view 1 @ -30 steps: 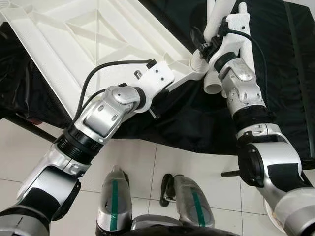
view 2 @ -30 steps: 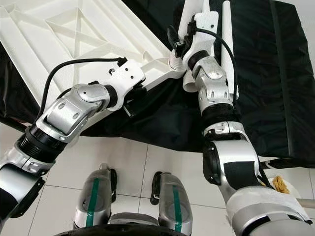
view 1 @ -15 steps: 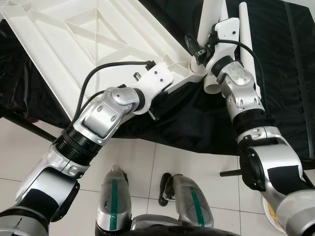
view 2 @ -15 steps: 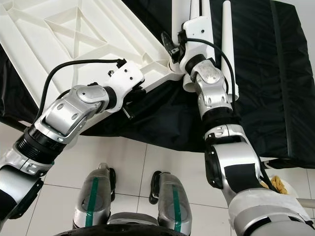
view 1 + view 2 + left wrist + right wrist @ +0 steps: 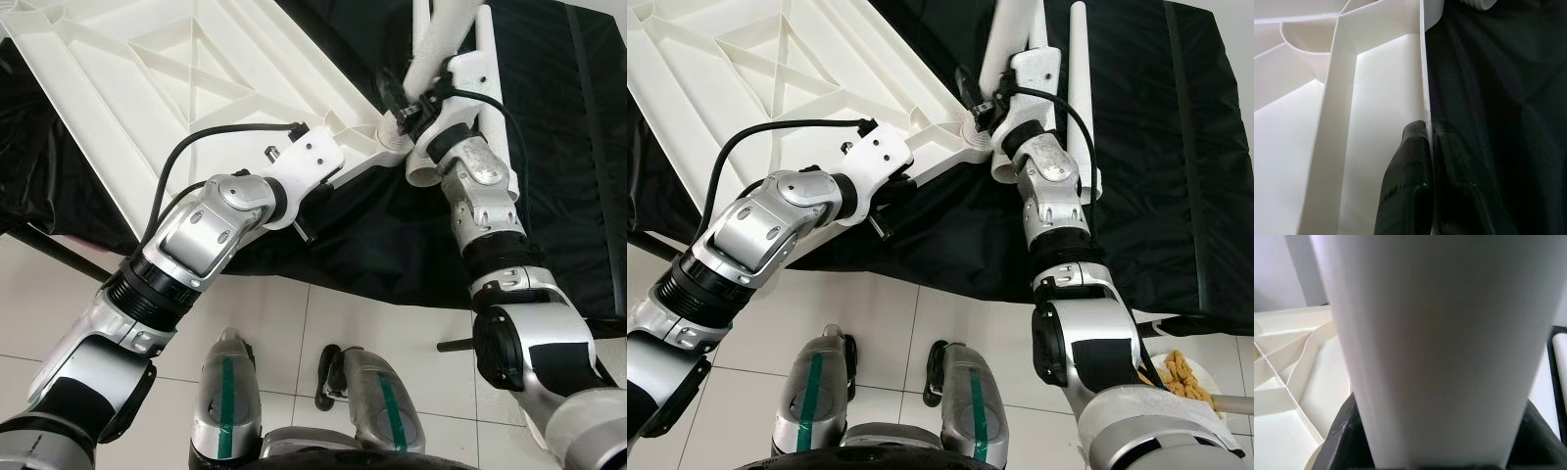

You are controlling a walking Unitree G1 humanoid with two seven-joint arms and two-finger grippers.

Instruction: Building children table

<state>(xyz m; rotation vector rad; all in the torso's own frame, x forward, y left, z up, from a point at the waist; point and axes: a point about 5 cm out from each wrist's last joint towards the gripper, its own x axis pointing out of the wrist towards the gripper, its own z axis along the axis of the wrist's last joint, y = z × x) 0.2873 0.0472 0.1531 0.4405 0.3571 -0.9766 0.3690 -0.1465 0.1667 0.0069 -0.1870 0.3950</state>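
Nearest camera, robot's feet (image 5: pixel 294 411) on pale tiled floor (image 5: pixel 372 313); beyond, black cloth (image 5: pixel 1146 147) covering work surface; white tabletop (image 5: pixel 186 88) lying ribbed underside up on cloth. Left gripper (image 5: pixel 1426 161) clenched on tabletop's thin edge rib, steadying corner. Right gripper (image 5: pixel 416 98) grasping white leg tube (image 5: pixel 1440 347), leaning over corner socket (image 5: pixel 975 132); 2 spare legs (image 5: pixel 1080 88) on cloth close by. Advice: stand tube plumb over socket, then screw it in; keep left clamp firm so panel cannot skid.
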